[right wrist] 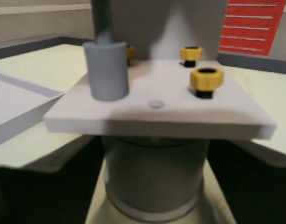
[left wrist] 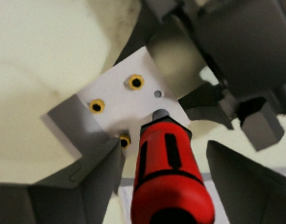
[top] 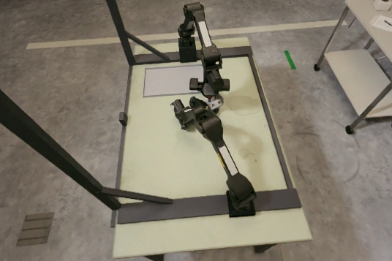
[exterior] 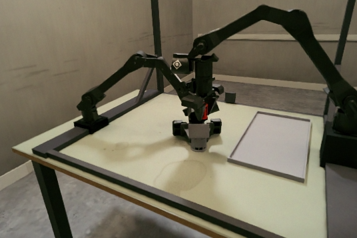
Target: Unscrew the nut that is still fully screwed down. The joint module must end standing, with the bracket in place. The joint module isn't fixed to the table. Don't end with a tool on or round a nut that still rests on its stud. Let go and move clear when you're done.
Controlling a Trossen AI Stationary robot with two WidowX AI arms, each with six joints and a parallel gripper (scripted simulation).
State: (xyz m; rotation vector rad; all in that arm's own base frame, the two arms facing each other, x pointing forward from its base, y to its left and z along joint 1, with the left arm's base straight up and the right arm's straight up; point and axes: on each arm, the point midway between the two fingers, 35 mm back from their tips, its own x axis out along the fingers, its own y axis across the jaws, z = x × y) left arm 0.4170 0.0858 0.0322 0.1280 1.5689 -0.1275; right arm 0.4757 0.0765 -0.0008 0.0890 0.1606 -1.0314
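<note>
Exterior view: well inside the table's (top: pixel 164 164) (exterior: pixel 110 150) (left wrist: pixel 24 45) (right wrist: pixel 54 57) edges, near the tray (top: pixel 144 82) (exterior: pixel 266 171), left end effector (top: pixel 209 93) (exterior: pixel 200 111) (left wrist: pixel 164 155) stands partly open around the red-handled driver (top: pixel 209 99) (exterior: pixel 205 111) (left wrist: pixel 169 155) (right wrist: pixel 108 70); right (exterior: pixel 198 131) (right wrist: pixel 154 185), partway open, grips the joint module (exterior: pixel 198 145) (right wrist: pixel 154 172).
</note>
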